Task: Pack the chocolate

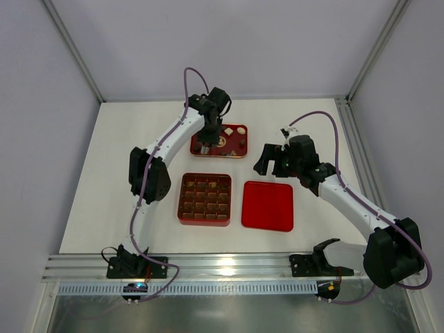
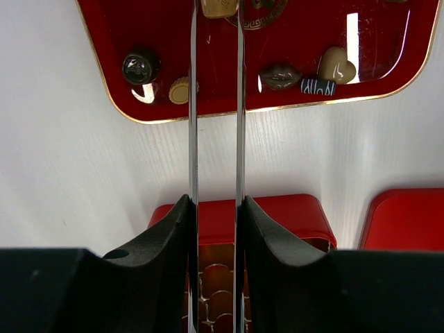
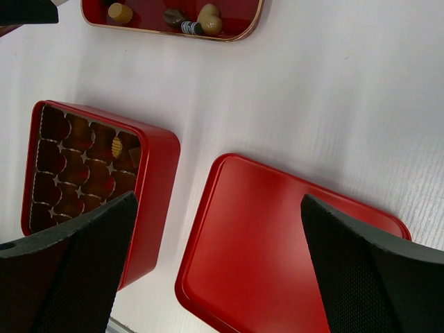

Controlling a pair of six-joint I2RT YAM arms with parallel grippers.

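Note:
Chocolate pieces lie in a shallow red tray [image 1: 239, 129] at the back: a dark round one [image 2: 141, 67], a tan round one [image 2: 180, 90], a dark lip shape [image 2: 280, 76], a tan heart [image 2: 336, 64] and a striped cylinder [image 2: 318, 87]. My left gripper [image 1: 206, 146] hangs over the tray, its thin metal blades [image 2: 216, 41] closed on a tan piece [image 2: 220, 7] at the tips. The red box with brown compartments [image 1: 182, 201] holds a ribbed tan piece [image 3: 116, 146]. My right gripper [image 1: 267, 161] is open and empty above the lid.
The flat red lid [image 1: 268, 205] lies right of the box and fills the right wrist view [image 3: 277, 243] between the pads. The box wall [image 2: 277, 211] shows near the left wrist. White walls and metal rails bound the table.

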